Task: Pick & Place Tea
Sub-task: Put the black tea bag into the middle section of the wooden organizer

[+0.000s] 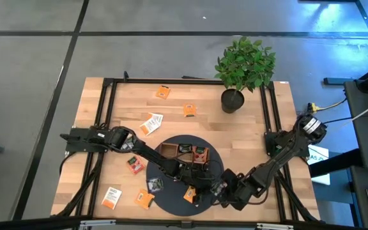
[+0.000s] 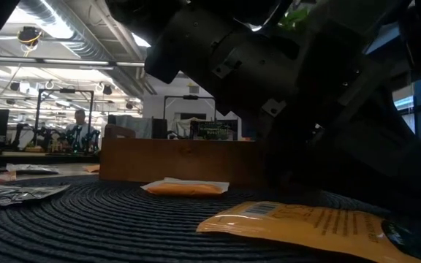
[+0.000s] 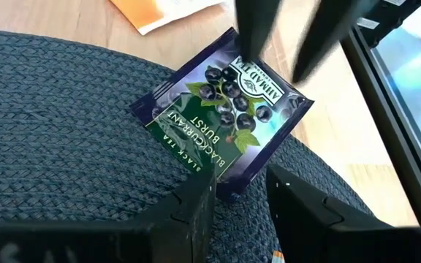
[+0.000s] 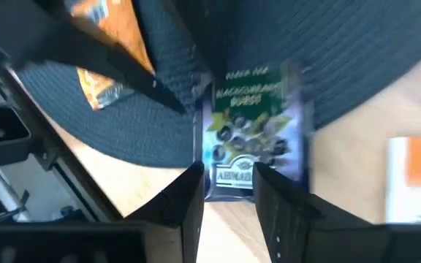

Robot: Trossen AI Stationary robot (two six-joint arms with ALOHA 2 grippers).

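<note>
Spanning the wooden table [image 1: 248, 134], both arms reach in toward its front edge, where a dark round woven mat [image 3: 50, 146] carries the three-compartment wooden tray [image 2: 181, 161], and other sachets lie scattered over mat and wood. The left gripper [image 3: 240, 186] hangs low over the mat with its fingers slightly parted and nothing between them, just short of the near corner of a blackcurrant tea sachet [image 3: 221, 109]. That sachet lies flat at the mat's edge, one end overhanging the bare wood near the table's front rail. The right gripper [image 4: 229, 172] is above the sachet's other end, its fingers parted. This looks like the pick step for that one sachet, with nothing lifted clear of the mat. The next move likely calls for a firm pinch on the thin edge, a clean lift, then a short carry to a tray compartment without the two arms fouling each other.
</note>
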